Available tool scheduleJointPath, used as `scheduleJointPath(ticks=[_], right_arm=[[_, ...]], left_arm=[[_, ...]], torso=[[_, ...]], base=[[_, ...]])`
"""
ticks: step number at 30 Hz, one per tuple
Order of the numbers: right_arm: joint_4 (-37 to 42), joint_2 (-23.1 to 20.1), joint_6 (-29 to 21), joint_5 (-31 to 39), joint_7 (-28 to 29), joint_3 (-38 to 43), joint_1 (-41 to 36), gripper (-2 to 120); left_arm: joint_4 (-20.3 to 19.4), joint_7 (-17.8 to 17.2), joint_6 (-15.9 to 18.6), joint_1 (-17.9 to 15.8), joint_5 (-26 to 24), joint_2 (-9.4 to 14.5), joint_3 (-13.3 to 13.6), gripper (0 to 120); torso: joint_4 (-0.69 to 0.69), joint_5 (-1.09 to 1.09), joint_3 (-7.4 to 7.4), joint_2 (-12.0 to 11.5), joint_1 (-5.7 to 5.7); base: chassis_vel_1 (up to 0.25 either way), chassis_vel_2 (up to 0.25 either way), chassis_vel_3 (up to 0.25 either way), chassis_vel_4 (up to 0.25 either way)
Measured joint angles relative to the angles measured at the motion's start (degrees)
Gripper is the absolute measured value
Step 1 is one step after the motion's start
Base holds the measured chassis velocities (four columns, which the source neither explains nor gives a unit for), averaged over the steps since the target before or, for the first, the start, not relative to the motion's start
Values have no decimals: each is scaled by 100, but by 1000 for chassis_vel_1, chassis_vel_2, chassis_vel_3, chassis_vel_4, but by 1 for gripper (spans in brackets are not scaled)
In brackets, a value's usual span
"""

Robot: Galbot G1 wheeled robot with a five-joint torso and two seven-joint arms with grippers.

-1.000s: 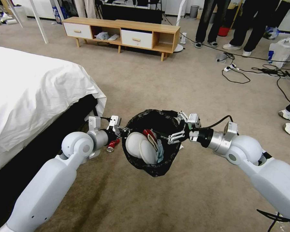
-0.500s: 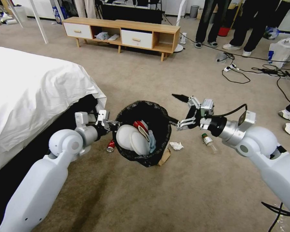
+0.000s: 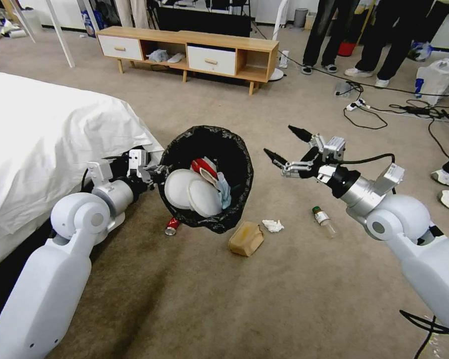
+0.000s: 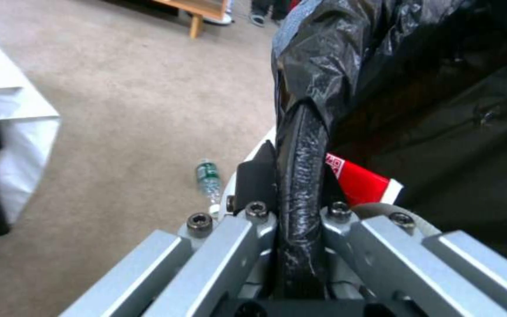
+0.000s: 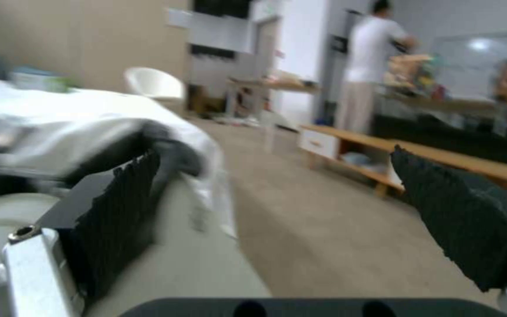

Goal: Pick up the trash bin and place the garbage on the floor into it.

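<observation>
The trash bin [image 3: 237, 164], lined with a black bag, hangs tilted above the floor [image 3: 284, 299] beside the bed. My left gripper [image 3: 152, 173] is shut on its rim [image 4: 300, 145]. Inside lie white discs, a red wrapper [image 4: 356, 178] and something blue. My right gripper [image 3: 280, 141] is open and holds nothing, in the air to the right of the bin; its black pads [image 5: 119, 215] stand wide apart. Garbage lies on the carpet under and beside the bin: a crushed red can [image 3: 172, 226], a brown paper bag [image 3: 246, 238], a white tissue [image 3: 273, 226] and a green-capped bottle [image 3: 324, 219].
A white-sheeted bed [image 3: 45, 149] fills the left side. A low wooden cabinet [image 3: 189, 50] stands at the back. Cables and a power strip [image 3: 384, 109], a white bag [image 3: 439, 77] and people's feet are at the far right. Another bottle [image 4: 207, 176] lies on the carpet.
My right gripper has pulled out of the bin and moved up and right, staying open. My left arm has carried the bin left and farther away, uncovering the paper bag, tissue and bottle.
</observation>
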Motion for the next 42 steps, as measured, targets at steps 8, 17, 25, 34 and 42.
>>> scheduleJointPath(ticks=[8,17,25,34,42], right_arm=[[148,221,-568,114,1429,-28,41,100],[189,314,-838,217,2215,-26,27,100],[120,389,-819,54,2354,30,-36,100],[10,497,-768,-44,2293,-38,-22,100],[-39,513,-717,3,2266,-71,-20,100]], left_arm=[[-288,-40,-53,294,118,19,-404,2],[-409,-142,-47,316,62,2,-424,2],[-423,-180,-37,330,22,-15,-375,2],[-446,-185,-14,342,-33,-8,-384,2],[-427,-186,-9,335,-39,-25,-377,2]], torso=[[0,1,0,0,0],[-2,0,0,0,0],[-1,0,0,0,0],[-1,0,0,0,0],[-2,0,0,0,0]], base=[[0,0,0,0],[0,0,0,0],[0,0,0,0],[0,0,0,0],[0,0,0,0]])
